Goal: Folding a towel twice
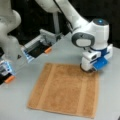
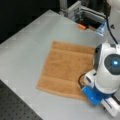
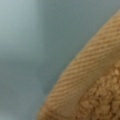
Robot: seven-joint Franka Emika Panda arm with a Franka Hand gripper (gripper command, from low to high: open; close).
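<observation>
The towel [image 1: 63, 91] lies flat and spread out on the grey counter [image 1: 110, 100]. It shows no fold at all, so neither of the two folds is made. Both pale stripes are in plain sight in a front view. The tool [image 1: 88, 70] is down low at one corner of the towel, the corner nearest the big white arm [image 1: 92, 35]. It looks to be touching the cloth there. I cannot tell if the tool is wide or narrow. The wrist view shows only the towel's edge [image 3: 82, 72] very close up, with bare counter beside it.
</observation>
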